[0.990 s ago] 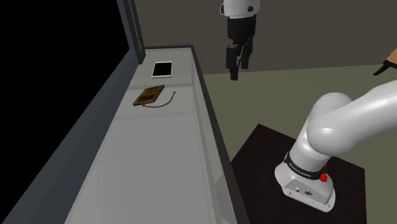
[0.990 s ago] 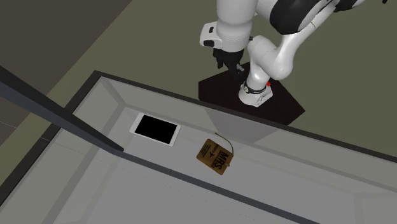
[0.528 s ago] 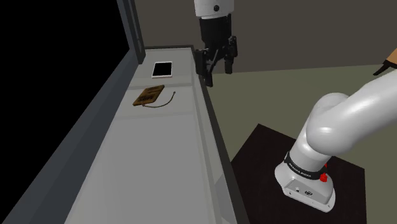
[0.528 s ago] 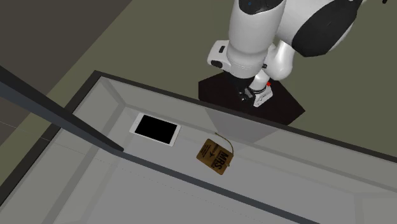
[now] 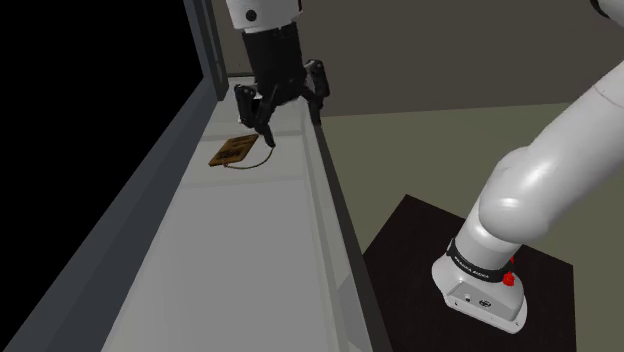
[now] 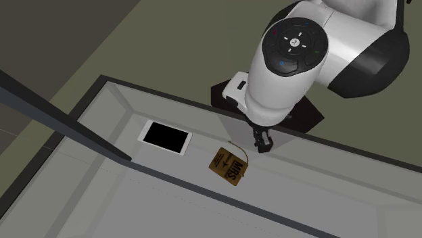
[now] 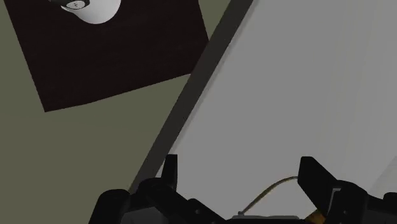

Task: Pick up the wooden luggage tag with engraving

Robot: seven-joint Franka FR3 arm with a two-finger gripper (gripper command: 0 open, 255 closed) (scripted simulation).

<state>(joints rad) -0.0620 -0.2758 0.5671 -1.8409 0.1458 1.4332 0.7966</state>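
The tag [image 5: 232,151] lies flat on the ledge [image 5: 250,250], so the gripper [image 5: 292,122] is coming in from well above, on the rim side, fingers spread to straddle it.

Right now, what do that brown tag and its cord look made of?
The tag looks like wood: matte brown, with dark engraved-looking lettering. Its cord is thin, brownish and curved, maybe leather or string; I cannot tell which.
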